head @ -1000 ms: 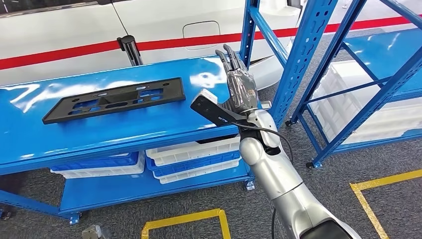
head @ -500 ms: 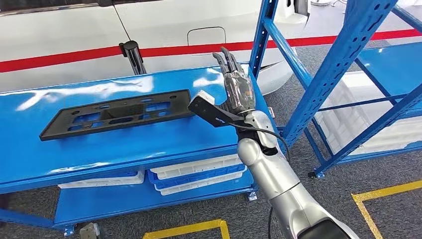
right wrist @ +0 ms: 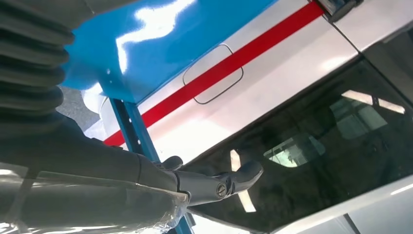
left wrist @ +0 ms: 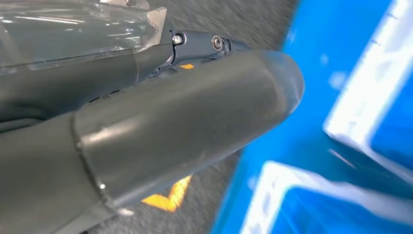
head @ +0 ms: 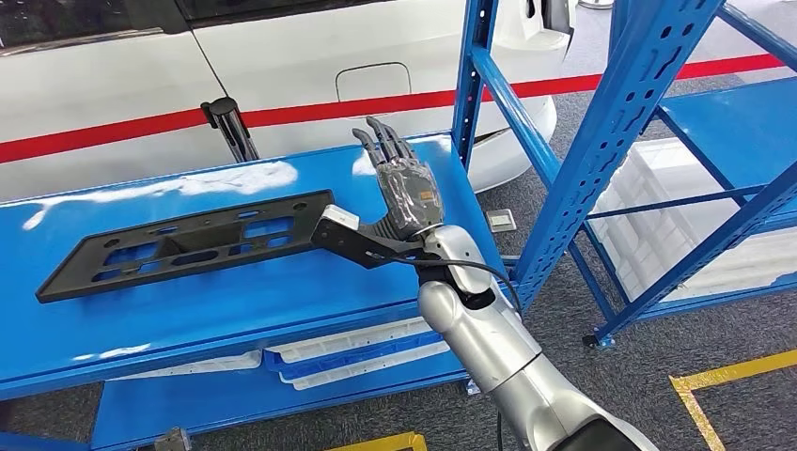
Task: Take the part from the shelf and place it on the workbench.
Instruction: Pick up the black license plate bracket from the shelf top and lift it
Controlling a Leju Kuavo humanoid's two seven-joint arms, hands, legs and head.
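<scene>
The part [head: 183, 242], a long flat black plate with cut-outs, lies on the glossy blue workbench [head: 235, 305]. My right hand [head: 404, 188] is raised over the bench's right end, just past the part's right tip and apart from it. Its fingers [right wrist: 214, 183] are stretched out straight and hold nothing. My left hand [left wrist: 146, 122] is seen close up, its thick thumb and a dark finger extended, with nothing in it. Blurred blue and white shapes lie behind it.
A white car [head: 282, 56] behind a red barrier belt stands right behind the bench. Blue shelf uprights [head: 611, 141] rise at the right, with white crates [head: 658, 216] on a low shelf. White and blue bins [head: 348, 348] sit under the bench. Yellow tape [head: 724, 376] marks the grey floor.
The whole picture has shifted, so the camera moved. The part stays flat on the bench. My right hand stays raised and spread, now a little nearer the part's right end.
</scene>
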